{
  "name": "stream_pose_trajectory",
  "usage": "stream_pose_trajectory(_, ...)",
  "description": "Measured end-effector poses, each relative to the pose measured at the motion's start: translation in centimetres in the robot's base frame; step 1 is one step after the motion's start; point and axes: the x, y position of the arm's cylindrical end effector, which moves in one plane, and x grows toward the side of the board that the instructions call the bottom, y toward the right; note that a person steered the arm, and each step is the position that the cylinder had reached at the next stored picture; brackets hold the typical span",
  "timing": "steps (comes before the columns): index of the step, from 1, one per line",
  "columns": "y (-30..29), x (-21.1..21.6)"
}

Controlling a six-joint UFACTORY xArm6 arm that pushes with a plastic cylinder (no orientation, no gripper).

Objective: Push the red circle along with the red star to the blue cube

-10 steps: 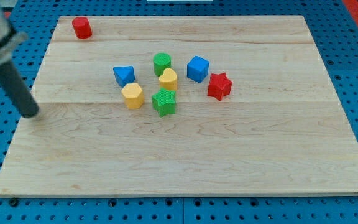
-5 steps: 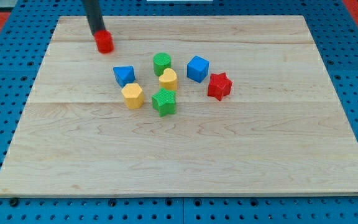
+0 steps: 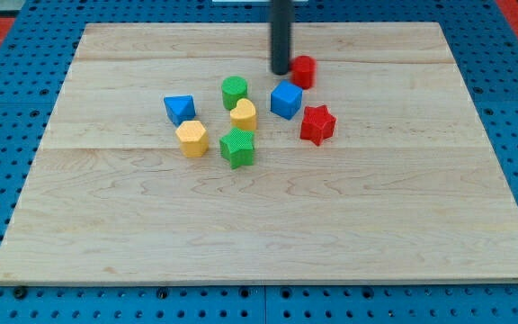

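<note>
- My tip (image 3: 281,71), the end effector, is a plain rod with nothing to open or grip; it seems to touch the red circle (image 3: 304,70), on that block's left in the view.
- The rod stands upright.
- The blue cube (image 3: 286,99) sits just below the red circle; the red star (image 3: 317,124) lies lower and to the right on the bench (image 3: 268,234).

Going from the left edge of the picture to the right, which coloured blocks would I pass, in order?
Blue block → yellow hexagon → blue cube → red star. The two green blocks, the yellow heart, the red circle and my tip overlap sideways with neighbours, so I leave them out.
</note>
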Motion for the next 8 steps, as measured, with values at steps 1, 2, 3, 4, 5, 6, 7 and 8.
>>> stream_pose_trajectory(1, 5.6, 0.0)
stream_pose_trajectory(2, 6.1, 1.5)
stream_pose_trajectory(3, 7.6, -1.9)
stream_pose_trajectory(4, 10.7, 1.8)
stream_pose_trajectory(5, 10.8, 6.7)
stream_pose_trajectory(6, 9.2, 11.3)
stream_pose_trajectory(7, 9.0, 12.5)
stream_pose_trajectory(8, 10.8, 13.4)
